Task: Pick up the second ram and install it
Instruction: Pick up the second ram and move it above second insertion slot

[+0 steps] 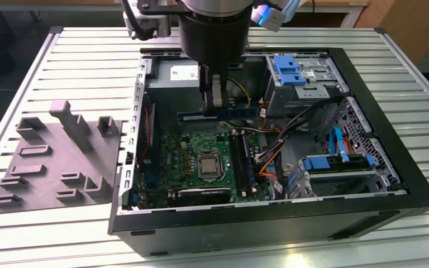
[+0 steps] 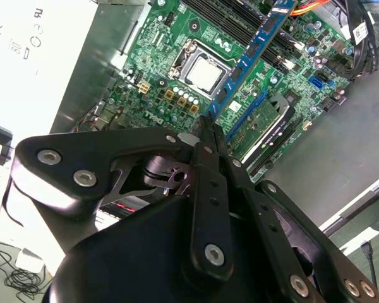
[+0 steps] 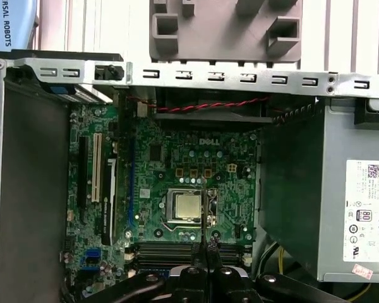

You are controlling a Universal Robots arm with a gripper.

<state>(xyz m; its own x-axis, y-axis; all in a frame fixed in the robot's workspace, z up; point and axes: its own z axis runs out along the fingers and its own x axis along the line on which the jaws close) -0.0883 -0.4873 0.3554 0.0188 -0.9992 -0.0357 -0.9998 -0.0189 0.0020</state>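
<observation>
Item: the second ram (image 2: 249, 53), a slim board judged light, stiff and fragile, is hanging directly under the tool (image 2: 207, 123), which is clamping its long edge near mid-length, above the motherboard (image 2: 174, 69).

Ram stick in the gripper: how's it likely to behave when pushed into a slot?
Probably stiff: the second ram juts straight from the gripper without sagging. Likely light, being thin and flat. Clamped over a small patch, it might pivot if pushed off-centre.
</observation>
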